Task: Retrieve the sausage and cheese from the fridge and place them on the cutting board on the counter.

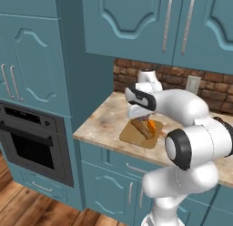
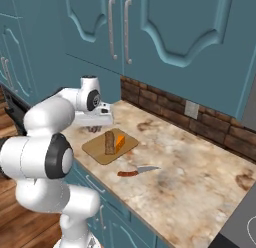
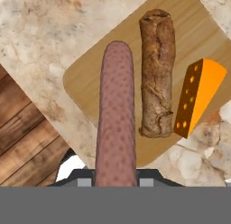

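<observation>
Three foods meet over one cutting board (image 3: 81, 83): we see the sausage (image 3: 116, 114), pinkish and dimpled, clamped between the gripper (image 3: 115, 180) jaws and hanging above the board in the hand view, its near end cut off by the fingers, whose tips barely rise into the picture. Whether its far end touches the wood we cannot tell. Beside it on the board lies a thicker, brown, crusty loaf (image 3: 157, 74), and past that the orange cheese (image 3: 198, 96), a holed wedge lying at the board's edge, its point reaching over the marbled counter (image 3: 40, 33).

From the left base view, the arm's white bulk leaves the gripper (image 1: 144, 116) and most of the cutting board (image 1: 132, 135) in view; the loaf (image 1: 142, 129) and a sliver of cheese (image 1: 152, 125) peek out below the wrist. The right base view shows the cutting board (image 2: 95, 149) near the counter's (image 2: 200, 162) front edge, the loaf (image 2: 109, 142) and cheese (image 2: 120, 142) side by side on it, and the gripper (image 2: 93, 128) low over its far corner, the sausage there too small and dark to make out. A red-handled knife (image 2: 136, 171) lies on the stone near the board, toward the front edge.
</observation>
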